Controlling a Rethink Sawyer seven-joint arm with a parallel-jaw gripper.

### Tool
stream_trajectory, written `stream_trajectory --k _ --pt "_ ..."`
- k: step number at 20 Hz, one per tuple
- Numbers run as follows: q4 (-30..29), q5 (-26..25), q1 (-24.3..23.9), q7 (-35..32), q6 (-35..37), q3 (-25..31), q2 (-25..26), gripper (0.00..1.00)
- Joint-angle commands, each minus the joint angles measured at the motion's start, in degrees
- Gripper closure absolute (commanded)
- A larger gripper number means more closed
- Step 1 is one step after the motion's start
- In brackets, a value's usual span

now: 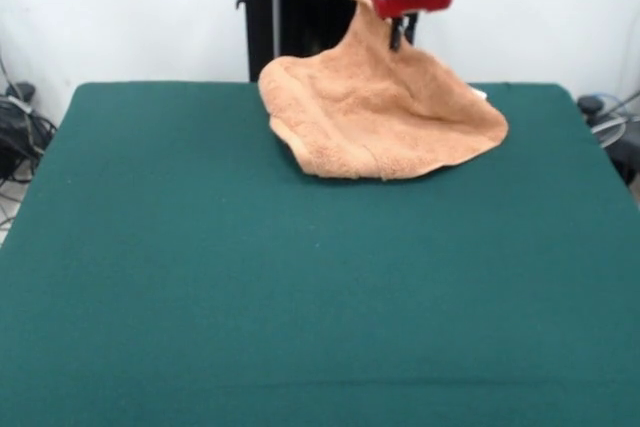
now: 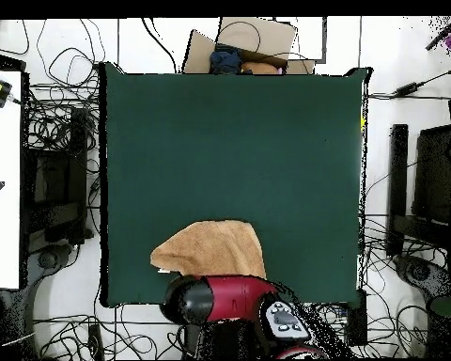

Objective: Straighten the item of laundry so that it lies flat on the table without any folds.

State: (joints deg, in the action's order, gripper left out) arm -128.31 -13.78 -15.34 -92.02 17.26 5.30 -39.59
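Towel (image 1: 385,112), tan terry, tented, gripper (image 1: 397,39) pinching

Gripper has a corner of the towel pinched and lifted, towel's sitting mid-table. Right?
Not mid-table. The towel lies at the table's edge on the robot's side, as the overhead view shows. The rest holds: the gripper has one corner pinched and lifted in the front view.

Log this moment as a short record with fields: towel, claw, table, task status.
towel: orange-tan towel, one corner pulled up into a peak, the rest draped and creased on the cloth
claw: claw at the raised corner, shut on it
table: green table, towel near the edge on the robot's side
arm: red and black arm reaching over that edge
task status: not flat yet, folds showing
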Motion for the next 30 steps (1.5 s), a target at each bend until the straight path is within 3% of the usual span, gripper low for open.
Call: stream_trajectory --k 1,3,4,19,25,30 --pt "9.2 2.4 0.1 -8.4 1.1 0.0 4.1 1.00" --pt "9.1 2.1 0.8 -9.0 0.5 -0.7 3.8 1.00" --pt "8.9 2.2 1.1 -9.5 0.2 -1.1 3.6 0.00" --pt "9.4 4.3 -0.6 -8.5 4.2 1.3 3.2 0.00" --pt "19.3 8.8 1.8 -7.8 21.8 1.8 0.7 0.00" --pt "26.4 8.4 2.8 -6.7 32.9 2.1 0.7 0.00"
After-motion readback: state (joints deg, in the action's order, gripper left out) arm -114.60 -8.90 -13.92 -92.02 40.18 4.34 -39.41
